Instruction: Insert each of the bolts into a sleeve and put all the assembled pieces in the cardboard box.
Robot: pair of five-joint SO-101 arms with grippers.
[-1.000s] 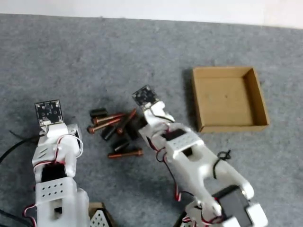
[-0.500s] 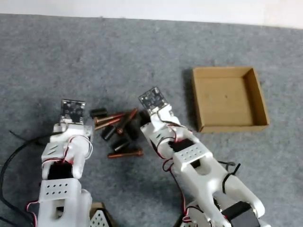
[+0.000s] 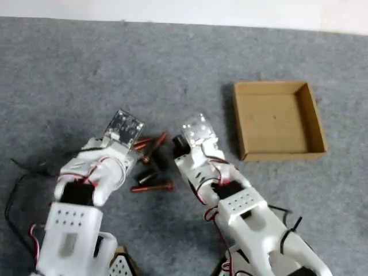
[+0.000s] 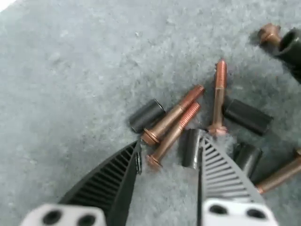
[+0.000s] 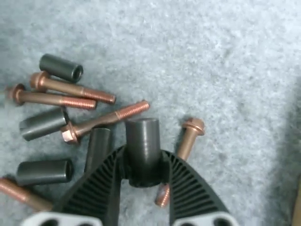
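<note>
The right end effector (image 5: 143,159) is squeezing a short dark metal sleeve (image 5: 141,134). The left end effector (image 4: 169,149) hangs partly open over long copper bolts (image 4: 176,113). The brown cardboard box (image 3: 275,118) sits well apart on the grey bench (image 3: 86,69).

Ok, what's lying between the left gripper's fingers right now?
Left wrist view: two bolt heads and a dark sleeve lie on the carpet inside the open left gripper.

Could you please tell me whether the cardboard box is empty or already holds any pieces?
Empty: the cardboard box shows only its bare floor in the high view, while the bolts lie outside it on the grey mat.
</note>
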